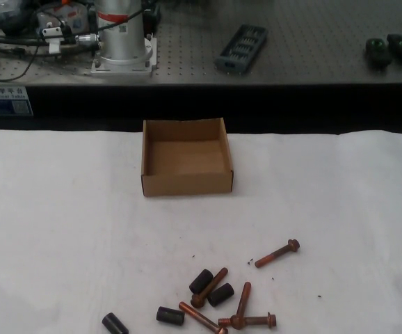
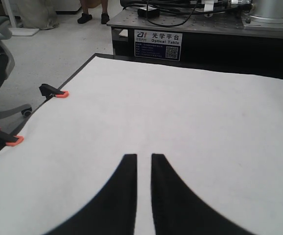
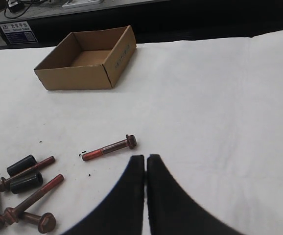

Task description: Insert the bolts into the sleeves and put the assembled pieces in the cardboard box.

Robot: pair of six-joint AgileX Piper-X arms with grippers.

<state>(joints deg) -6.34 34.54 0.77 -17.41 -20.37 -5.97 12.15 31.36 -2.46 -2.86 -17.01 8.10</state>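
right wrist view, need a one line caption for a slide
Shut right end effector over the white sheet, a lone copper bolt just ahead, loose bolts and black sleeves nearby, cardboard box beyond.

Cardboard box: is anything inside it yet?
Inside the cardboard box, bare brown floor is visible. In the high view its near wall hides a strip of that floor. The bolts and sleeves lie on the white sheet in front of it.
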